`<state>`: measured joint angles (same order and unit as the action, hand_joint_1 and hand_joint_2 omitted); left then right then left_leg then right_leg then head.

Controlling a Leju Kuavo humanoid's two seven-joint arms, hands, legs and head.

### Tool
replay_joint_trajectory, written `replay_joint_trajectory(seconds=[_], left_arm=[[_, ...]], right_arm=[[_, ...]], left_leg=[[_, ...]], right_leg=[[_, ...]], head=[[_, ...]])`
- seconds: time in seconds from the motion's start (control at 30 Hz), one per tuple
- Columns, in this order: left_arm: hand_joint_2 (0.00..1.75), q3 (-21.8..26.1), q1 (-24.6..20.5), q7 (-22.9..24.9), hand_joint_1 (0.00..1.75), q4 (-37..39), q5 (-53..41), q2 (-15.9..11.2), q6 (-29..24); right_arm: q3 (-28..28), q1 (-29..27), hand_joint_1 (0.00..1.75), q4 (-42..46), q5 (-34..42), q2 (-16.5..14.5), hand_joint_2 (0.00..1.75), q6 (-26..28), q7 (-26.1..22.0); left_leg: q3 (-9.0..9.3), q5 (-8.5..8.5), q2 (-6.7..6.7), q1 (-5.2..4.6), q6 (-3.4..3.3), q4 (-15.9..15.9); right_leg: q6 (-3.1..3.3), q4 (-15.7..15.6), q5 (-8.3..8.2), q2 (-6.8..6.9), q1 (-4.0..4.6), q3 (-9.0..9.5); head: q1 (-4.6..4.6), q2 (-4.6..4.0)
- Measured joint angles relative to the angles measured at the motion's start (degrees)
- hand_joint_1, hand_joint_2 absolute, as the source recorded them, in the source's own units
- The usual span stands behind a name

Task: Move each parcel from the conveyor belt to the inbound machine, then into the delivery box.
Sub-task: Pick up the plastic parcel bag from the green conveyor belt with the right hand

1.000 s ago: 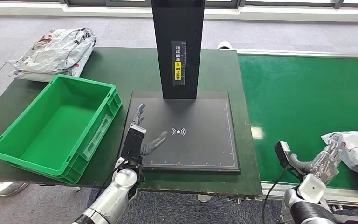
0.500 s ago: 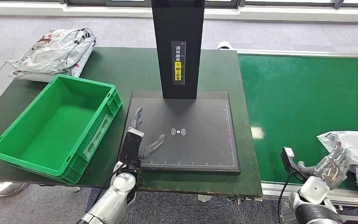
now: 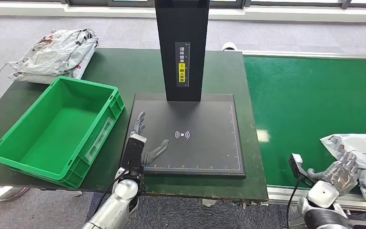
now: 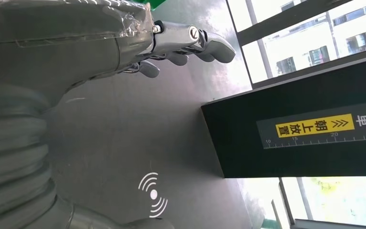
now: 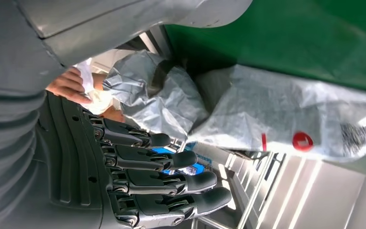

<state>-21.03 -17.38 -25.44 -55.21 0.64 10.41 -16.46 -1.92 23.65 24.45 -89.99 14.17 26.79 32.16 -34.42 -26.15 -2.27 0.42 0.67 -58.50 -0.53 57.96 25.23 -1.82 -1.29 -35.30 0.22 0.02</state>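
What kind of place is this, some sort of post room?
Probably a parcel-sorting station, perhaps a test setup. A green conveyor belt carries a grey plastic mail bag, a black scanning stand sits beside it, and an empty green crate waits on the table.

Left arm (image 3: 112, 210), lower left of the head view: polished silver tubular casing ending in a rounded ball-shaped wrist joint. A black rectangular camera module sits above the wrist, with a thin black cable looping beside it. Left hand (image 3: 143, 138): grey thumb, darker slender fingers with metallic links. In the left wrist view, a grey ribbed cover under clear film, and a silver finger (image 4: 190, 38) with a visible screw head.

Right arm (image 3: 321, 212), lower right: silver casing, ball joint, black cable, small black camera block with a white label. Right hand (image 3: 340, 169): grey ribbed cover, dark fingers (image 5: 171, 160) with rounded black tips.
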Motion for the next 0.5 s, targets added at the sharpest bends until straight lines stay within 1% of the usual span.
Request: replay_joint_trajectory(seconds=[0.1,0.23,0.33,0.5], left_arm=[[1.75,0.0,0.0,0.3,0.00,-0.2,-0.2,0.0,0.3],[1.75,0.0,0.0,0.6,0.00,-0.4,-0.3,0.1,0.6],[1.75,0.0,0.0,0.7,0.00,-0.6,-0.3,0.1,0.8],[1.75,0.2,0.0,0.7,0.00,-1.0,-0.3,0.1,0.8]], right_arm=[[0.0,-0.7,0.00,0.0,0.0,0.5,1.75,-2.2,0.1],[-0.1,-2.0,0.00,0.7,0.0,1.1,1.75,-3.2,0.2],[-0.4,-2.7,0.00,1.3,0.0,1.2,1.75,-3.2,0.2],[-1.4,-3.7,0.00,2.3,0.2,1.3,1.75,-1.8,-0.3]], left_leg=[[0.00,0.00,-0.01,0.00,0.00,0.0],[0.00,-0.02,0.01,0.00,-0.02,0.0],[0.00,-0.02,0.01,0.00,-0.03,0.0],[0.00,-0.02,0.01,0.00,-0.03,0.0]], right_leg=[[0.00,0.0,0.00,0.01,-0.01,0.00],[-0.01,0.0,0.01,0.00,-0.03,0.00],[-0.01,0.0,0.01,0.00,-0.03,0.00],[-0.01,0.0,0.01,0.00,-0.03,0.00]], head=[[0.00,0.01],[0.00,0.00],[0.01,-0.01],[0.00,-0.01]])
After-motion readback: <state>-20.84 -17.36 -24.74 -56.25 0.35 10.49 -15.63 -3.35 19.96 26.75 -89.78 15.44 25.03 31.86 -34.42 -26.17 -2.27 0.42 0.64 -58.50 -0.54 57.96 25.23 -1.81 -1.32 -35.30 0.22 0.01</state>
